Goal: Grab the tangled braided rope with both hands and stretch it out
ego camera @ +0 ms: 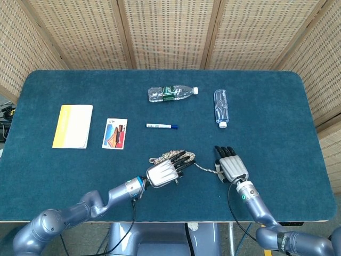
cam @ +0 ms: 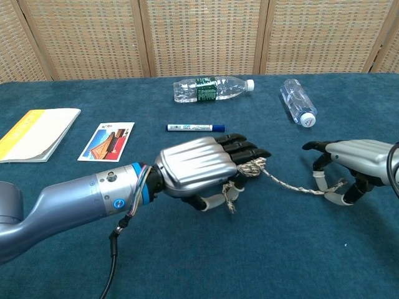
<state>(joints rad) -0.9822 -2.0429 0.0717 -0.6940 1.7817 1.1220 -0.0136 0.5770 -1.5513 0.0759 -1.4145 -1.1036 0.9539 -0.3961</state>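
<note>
The beige braided rope [ego camera: 171,156] lies bunched at the table's front centre, mostly under my left hand [ego camera: 164,172]. In the chest view my left hand [cam: 198,165] pinches the rope's end, and a short tail hangs by the thumb. A thin strand [cam: 288,183] runs from the tangle just above the blue cloth to my right hand [cam: 360,159]. My right hand [ego camera: 232,167] holds the strand's other end, pinched between the thumb and a finger, a short way right of the left hand.
Two clear water bottles [ego camera: 172,93] [ego camera: 221,108] lie on their sides further back, with a blue marker [ego camera: 161,126] in front of them. A picture card [ego camera: 115,133] and a yellow booklet [ego camera: 73,126] lie at the left. The blue table [ego camera: 277,106] ends just in front of both hands.
</note>
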